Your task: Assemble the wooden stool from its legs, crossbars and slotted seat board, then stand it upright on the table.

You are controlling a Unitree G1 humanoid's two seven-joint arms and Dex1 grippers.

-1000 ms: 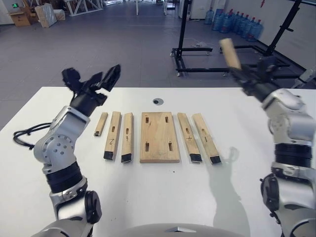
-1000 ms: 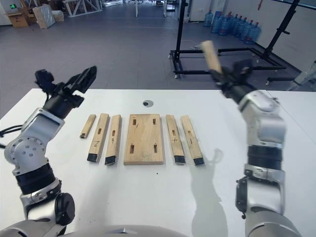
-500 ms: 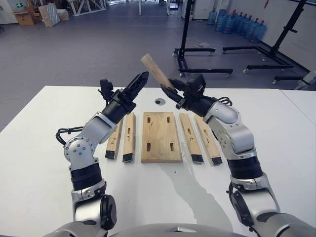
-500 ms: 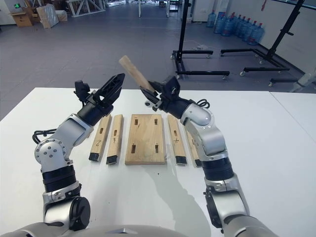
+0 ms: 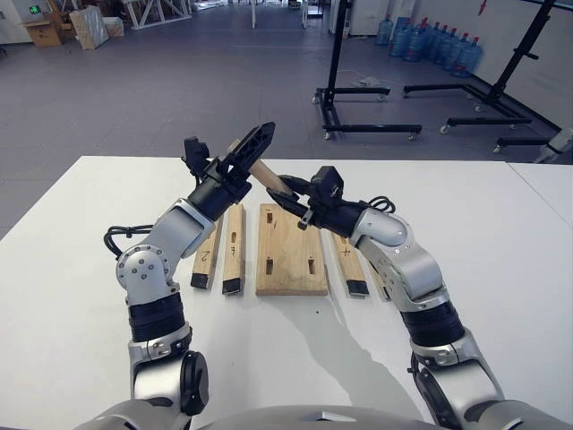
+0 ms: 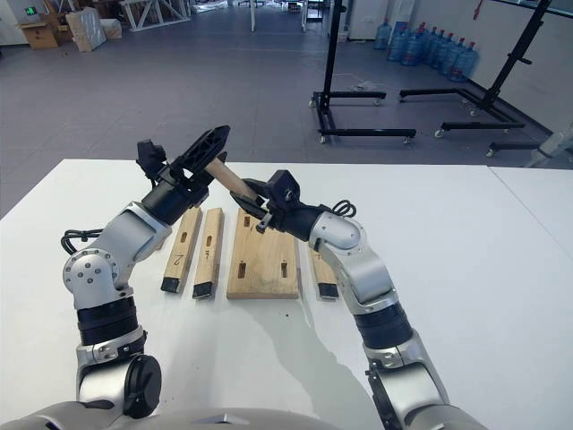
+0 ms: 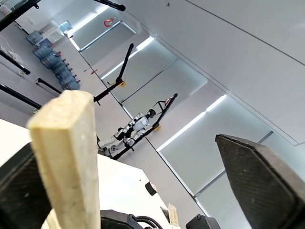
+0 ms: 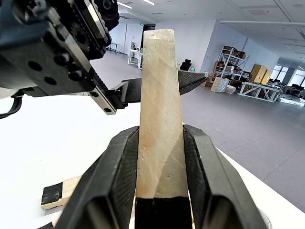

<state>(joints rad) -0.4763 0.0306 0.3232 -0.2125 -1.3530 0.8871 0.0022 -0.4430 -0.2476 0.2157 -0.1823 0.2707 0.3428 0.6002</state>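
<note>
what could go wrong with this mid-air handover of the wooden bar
1. The pale wooden bar, clamped in the right gripper, sits close to one finger of the open left gripper rather than centred. Closing could knock it askew or catch it off-centre.
2. If the right gripper lets go early, the bar would probably drop onto the slotted wooden seat board lying roughly below.
</note>
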